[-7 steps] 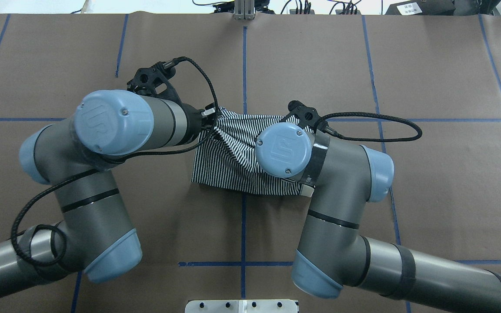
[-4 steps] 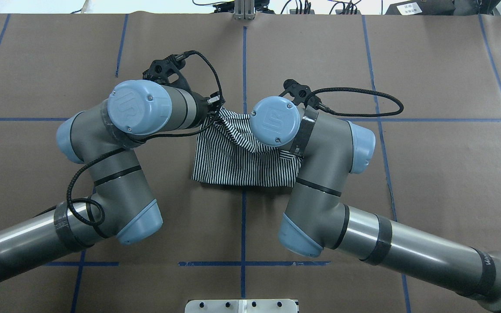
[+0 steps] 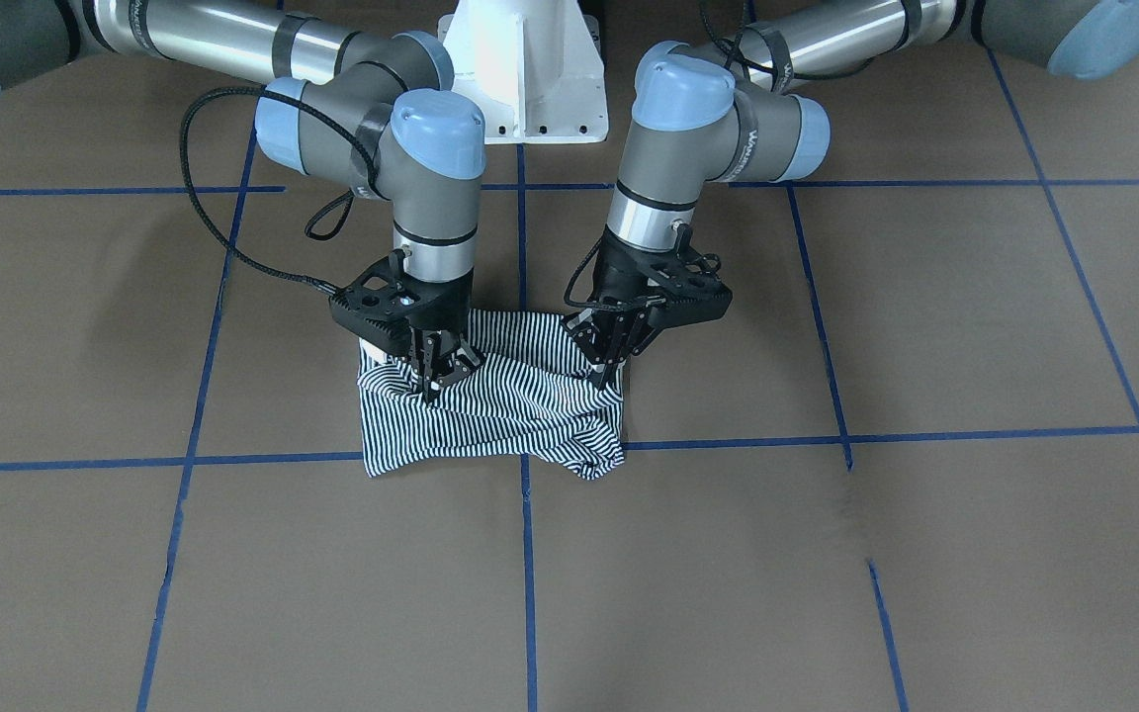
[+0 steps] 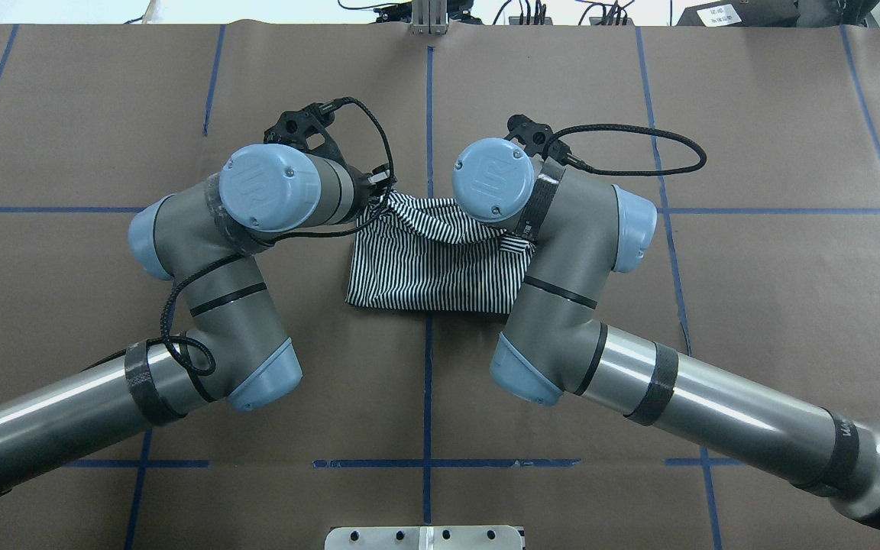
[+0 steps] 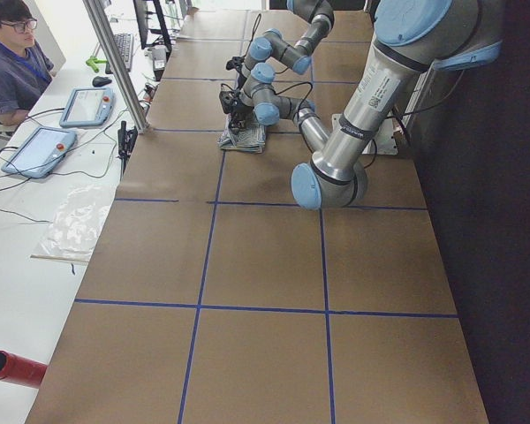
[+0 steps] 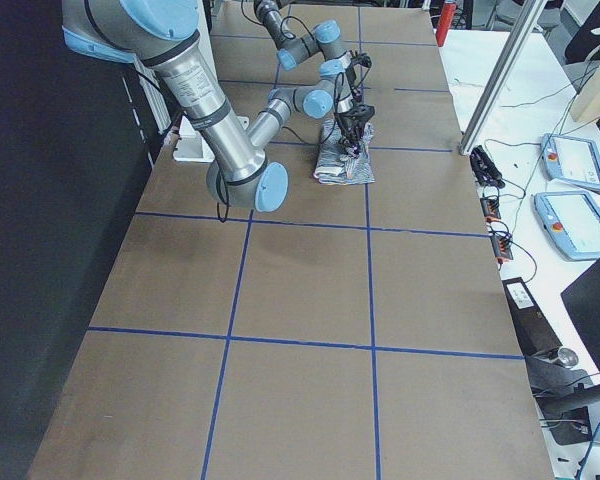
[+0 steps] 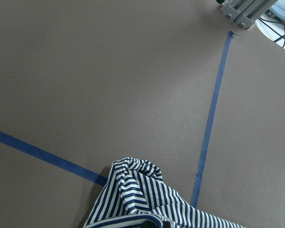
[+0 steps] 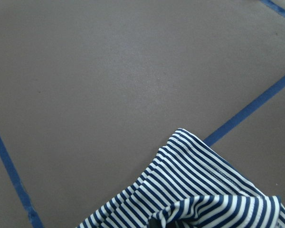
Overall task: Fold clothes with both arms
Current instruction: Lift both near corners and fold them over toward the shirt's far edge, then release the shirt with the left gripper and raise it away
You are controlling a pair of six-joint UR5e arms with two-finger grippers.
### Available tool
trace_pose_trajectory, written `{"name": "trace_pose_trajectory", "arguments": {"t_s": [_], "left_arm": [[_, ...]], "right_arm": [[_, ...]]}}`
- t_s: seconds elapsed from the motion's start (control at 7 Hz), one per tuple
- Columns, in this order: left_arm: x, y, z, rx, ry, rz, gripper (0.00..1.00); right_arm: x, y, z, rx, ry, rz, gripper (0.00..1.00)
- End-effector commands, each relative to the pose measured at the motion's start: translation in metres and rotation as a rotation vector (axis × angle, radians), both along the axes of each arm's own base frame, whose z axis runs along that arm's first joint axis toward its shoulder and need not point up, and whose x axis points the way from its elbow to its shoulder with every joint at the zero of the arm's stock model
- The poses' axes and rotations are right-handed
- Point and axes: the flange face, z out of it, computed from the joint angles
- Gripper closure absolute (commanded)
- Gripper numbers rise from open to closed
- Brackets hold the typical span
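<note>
The clothes, one navy-and-white striped shirt [image 3: 510, 415], lie as a folded bundle at the table's middle [image 4: 440, 267]. My left gripper [image 3: 611, 364] is shut on the bundle's edge on the robot's left, where the cloth is lifted into a peak. My right gripper [image 3: 434, 381] is shut on the opposite end, with the stripes bunched around its fingers. In the overhead view both grippers sit hidden under their wrists [image 4: 287, 187] [image 4: 495, 179]. Each wrist view shows only a striped fold [image 7: 142, 199] [image 8: 204, 190] at its bottom edge. The collar and buttons are hidden.
Brown paper with blue tape lines [image 4: 428, 114] covers the table. The white pedestal base [image 3: 525, 89] stands behind the arms. An aluminium post [image 4: 428, 19] rises at the far edge. A person [image 5: 9, 62] sits at a side desk with tablets [image 5: 40, 150].
Both arms have moved away from the robot's base, carrying the shirt's gripped edge toward the table's far side. The bundle's near edge followed, and the bundle has become shorter front to back.
</note>
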Motion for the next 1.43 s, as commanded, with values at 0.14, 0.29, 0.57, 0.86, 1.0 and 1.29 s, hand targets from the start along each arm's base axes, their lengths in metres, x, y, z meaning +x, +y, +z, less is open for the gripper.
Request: {"name": "trace_pose_trajectory", "arguments": {"t_s": [0.14,0.29,0.57,0.86,1.0,1.29], "left_arm": [[0.000,-0.018,0.013,0.016,-0.026,-0.005,1.00],[0.004,-0.024,0.025,0.008,-0.040,-0.007,1.00],[0.005,-0.025,0.027,0.013,-0.048,0.000,1.00],[0.000,-0.024,0.026,0.124,-0.087,0.070,0.01],[-0.019,-0.029,0.029,0.161,-0.081,0.139,0.00],[-0.089,-0.034,0.066,0.270,-0.095,0.264,0.00]], "right_arm": [[-0.007,-0.004,0.010,-0.003,0.007,-0.005,1.00],[-0.007,-0.004,0.010,0.006,0.012,-0.018,1.00],[-0.007,-0.003,0.012,0.014,0.023,-0.033,1.00],[-0.007,-0.004,0.009,0.086,0.069,-0.131,0.00],[-0.003,-0.007,0.001,0.116,0.078,-0.167,0.00],[-0.006,-0.003,-0.034,0.157,0.049,-0.218,0.00]]}}
